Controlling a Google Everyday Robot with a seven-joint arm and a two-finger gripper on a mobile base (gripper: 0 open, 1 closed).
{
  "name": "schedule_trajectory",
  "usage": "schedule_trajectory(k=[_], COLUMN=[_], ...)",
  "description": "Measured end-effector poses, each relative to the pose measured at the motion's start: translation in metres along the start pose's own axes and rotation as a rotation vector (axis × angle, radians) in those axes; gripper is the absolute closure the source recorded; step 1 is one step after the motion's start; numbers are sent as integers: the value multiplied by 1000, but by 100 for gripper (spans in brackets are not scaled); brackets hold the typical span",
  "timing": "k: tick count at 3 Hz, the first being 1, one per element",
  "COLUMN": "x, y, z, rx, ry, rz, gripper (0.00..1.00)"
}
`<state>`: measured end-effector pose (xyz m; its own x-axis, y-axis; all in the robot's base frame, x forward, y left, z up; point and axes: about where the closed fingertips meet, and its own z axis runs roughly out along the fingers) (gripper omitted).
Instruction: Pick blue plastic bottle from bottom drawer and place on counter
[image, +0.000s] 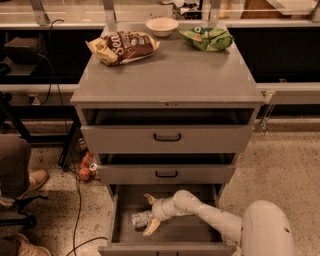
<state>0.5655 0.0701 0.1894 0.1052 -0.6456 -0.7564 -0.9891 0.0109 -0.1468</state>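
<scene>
The blue plastic bottle (141, 219) lies on its side on the floor of the open bottom drawer (192, 237), at the left. My gripper (150, 214) reaches into the drawer from the right on a white arm. Its cream fingers are spread open, one above and one below the bottle's right end. The fingers are around the bottle's end but not closed on it. The counter (175, 75) is the grey cabinet top above.
On the counter lie a brown snack bag (122, 47), a green snack bag (206, 38) and a white bowl (162, 26). The two upper drawers (167, 137) stand slightly open. A person's legs and shoes (25, 182) and cables are at the left.
</scene>
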Motion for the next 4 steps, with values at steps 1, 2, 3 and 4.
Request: schedule_trajectory(k=[1, 2, 3, 4], x=[13, 26, 38, 47], y=[-3, -4, -5, -3], z=[18, 31, 37, 40], rx=[-19, -35, -47, -54], ry=[14, 30, 36, 34], rz=[0, 6, 22, 34], gripper=[0, 0, 0, 16])
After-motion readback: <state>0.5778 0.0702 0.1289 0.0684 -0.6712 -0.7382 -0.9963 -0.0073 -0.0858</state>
